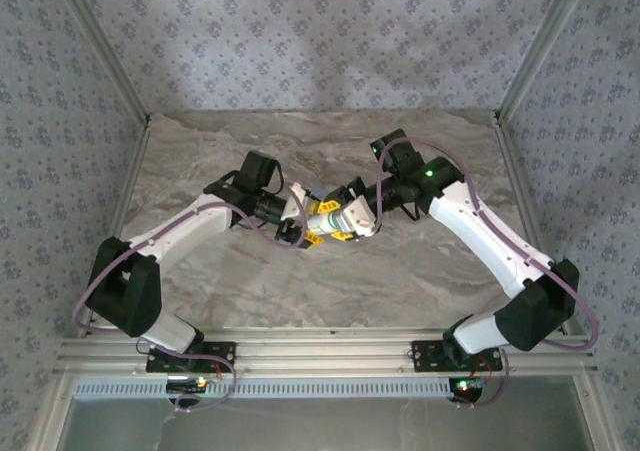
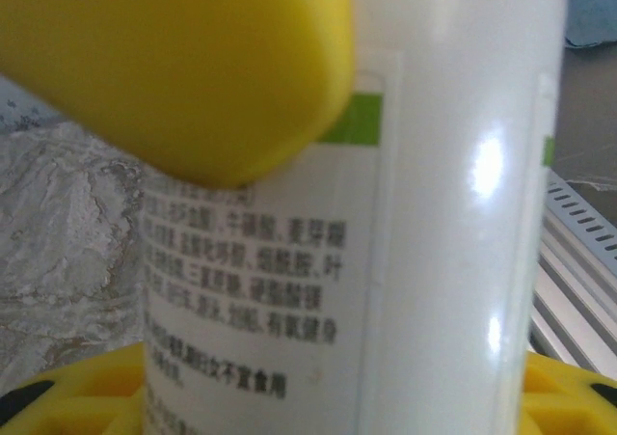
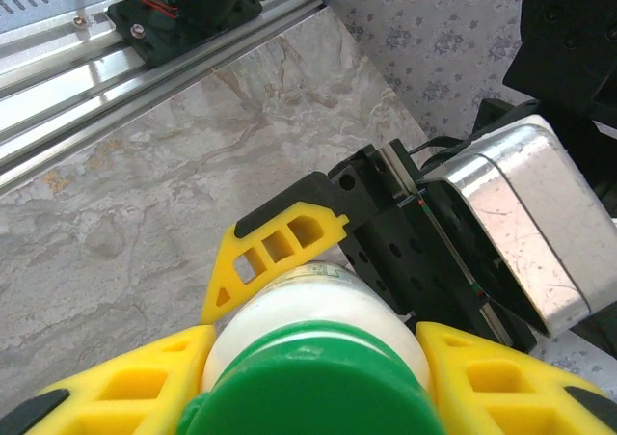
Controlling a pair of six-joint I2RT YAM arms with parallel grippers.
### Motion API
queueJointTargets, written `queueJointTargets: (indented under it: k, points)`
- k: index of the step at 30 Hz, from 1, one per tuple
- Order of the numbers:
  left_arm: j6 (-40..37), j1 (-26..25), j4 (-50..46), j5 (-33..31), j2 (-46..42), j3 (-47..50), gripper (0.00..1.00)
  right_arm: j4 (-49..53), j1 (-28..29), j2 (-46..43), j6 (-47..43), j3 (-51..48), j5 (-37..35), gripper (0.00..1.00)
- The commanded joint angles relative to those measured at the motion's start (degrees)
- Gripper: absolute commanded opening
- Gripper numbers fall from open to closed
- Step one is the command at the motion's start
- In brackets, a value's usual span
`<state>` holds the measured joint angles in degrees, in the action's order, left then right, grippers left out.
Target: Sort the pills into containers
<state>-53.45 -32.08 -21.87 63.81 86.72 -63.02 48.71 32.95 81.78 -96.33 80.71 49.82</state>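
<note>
Holding white bottle (image 2: 443, 213) over mid-surface (image 1: 400, 281), pinching its labelled body with left tool (image 2: 328, 396) and green cap (image 3: 313, 382) with right tool (image 3: 313, 358). Judging it light, rigid, glossy, likely slippery; favouring firm mid-body grip.

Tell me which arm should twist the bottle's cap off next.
Right, most likely. The right pincer straddles the green cap, fingers on either side. The left pincer clamps the white bottle around its labelled body, so it is better placed to brace.
</note>
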Motion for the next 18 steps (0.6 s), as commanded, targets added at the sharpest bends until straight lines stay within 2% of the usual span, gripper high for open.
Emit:
queueJointTargets:
  k: [1, 5, 7, 10, 12, 16, 17, 18]
  points:
    - [-1.3, -1.0, -2.5, 2.3, 0.2, -1.4, 0.47, -1.1, 0.1, -0.9, -0.8, 0.2, 0.5, 0.31]
    - [-1.1, -0.9, -2.1, 1.5, -0.1, -1.2, 0.38, -1.0, -0.4, -1.1, -0.2, 0.1, 0.9, 0.36]
    - [-0.5, -0.9, -1.4, 0.7, -0.4, -1.0, 0.33, -1.6, -0.6, -1.4, 0.8, -0.3, 0.8, 0.44]
    - [3.1, -0.9, 3.2, -1.0, -1.3, 0.6, 0.24, -2.2, -1.6, -2.2, 2.3, -0.8, -0.1, 0.64]
    - [7.7, -0.8, 9.5, -2.9, -2.6, 2.7, 0.14, -2.6, -2.7, -3.1, 3.9, -1.1, -0.6, 0.79]
    - [17.0, -0.4, 24.6, -9.3, -5.5, 8.8, 0.01, -6.5, -4.8, -6.3, 10.1, -3.3, -2.4, 0.84]
    - [19.5, -0.4, 29.1, -11.7, -6.4, 10.7, 0.0, -9.9, -5.6, -7.5, 13.5, -4.7, -3.7, 1.0]
    - [22.8, -0.4, 34.0, -15.5, -7.3, 12.4, 0.0, -15.5, -6.4, -9.0, 18.3, -6.6, -5.4, 1.0]
